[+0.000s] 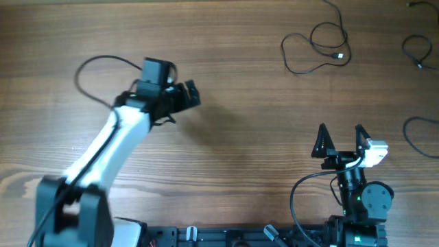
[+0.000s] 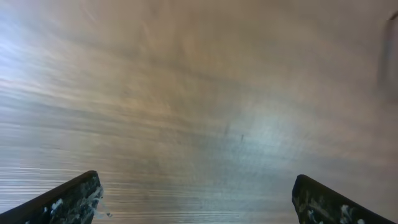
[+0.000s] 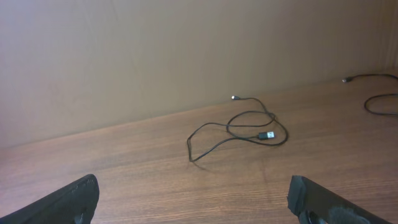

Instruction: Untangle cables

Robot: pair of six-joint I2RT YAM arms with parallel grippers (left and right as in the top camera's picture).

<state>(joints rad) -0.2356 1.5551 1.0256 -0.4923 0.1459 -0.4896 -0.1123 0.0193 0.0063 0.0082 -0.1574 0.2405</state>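
Left gripper hovers wide and empty over the bare wooden table, well apart from the cables. Right gripper, equally wide and empty, faces the looped USB cable at the far right, likely staged for a first reach. Further cords lie near the right edge.
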